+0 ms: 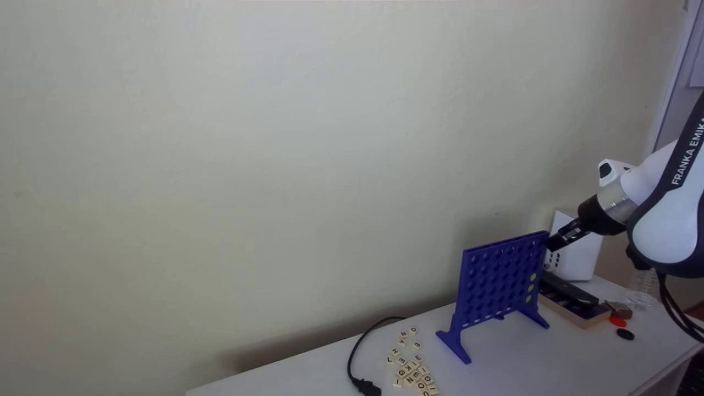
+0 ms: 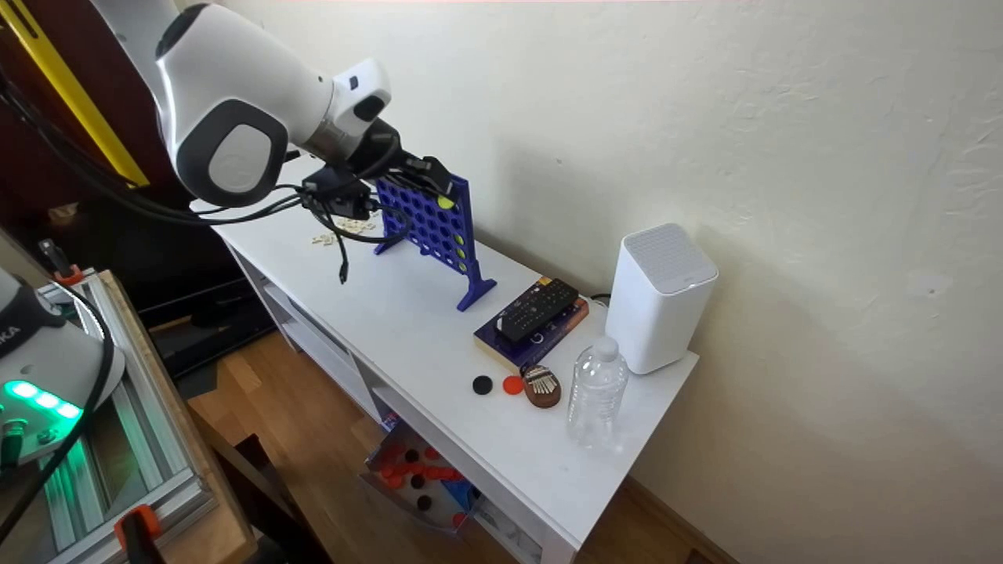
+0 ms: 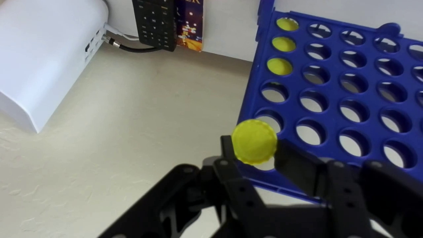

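Fingers (image 1: 556, 242) near blue grid (image 1: 499, 280), 3 yellow discs (image 1: 531, 288)

On the robot arm (image 1: 665, 225) is written "FRANKA EMIKA". Near the blue rack (image 1: 499, 279), letter tiles (image 1: 408, 369) show E, K, N.

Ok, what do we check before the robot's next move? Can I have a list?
1. End effector closed on a yellow disc: ok.
2. Blue board standing upright: ok.
3. Room in the end column: ok, three yellow discs sit below open holes.
4. Held yellow disc apart from the board: cannot tell; they overlap in the wrist view.
5. Bottle out of the way: looks ok, standing well apart from the end effector.
6. Table tidy: not ok; a red disc and a black disc lie loose.
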`<state>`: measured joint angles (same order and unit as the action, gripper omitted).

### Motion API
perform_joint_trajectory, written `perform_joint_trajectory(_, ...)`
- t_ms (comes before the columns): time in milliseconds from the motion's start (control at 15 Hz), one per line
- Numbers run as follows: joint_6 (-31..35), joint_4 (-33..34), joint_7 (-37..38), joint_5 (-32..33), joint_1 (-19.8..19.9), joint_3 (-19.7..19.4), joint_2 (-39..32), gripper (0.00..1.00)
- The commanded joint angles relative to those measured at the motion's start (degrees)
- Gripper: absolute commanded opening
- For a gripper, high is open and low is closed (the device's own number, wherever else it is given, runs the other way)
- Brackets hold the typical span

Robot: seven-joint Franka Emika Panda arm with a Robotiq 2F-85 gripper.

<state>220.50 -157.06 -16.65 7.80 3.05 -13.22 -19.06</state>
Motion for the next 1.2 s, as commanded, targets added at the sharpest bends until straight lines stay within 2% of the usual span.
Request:
perform_joint_trajectory(0,0.63,-0.80,-0.08,-0.04,1.09,1.50,1.89,0.13)
perform_joint_trajectory(1133,0.99,-0.77,0.95,1.27,2.69,2.55,4.77,0.13)
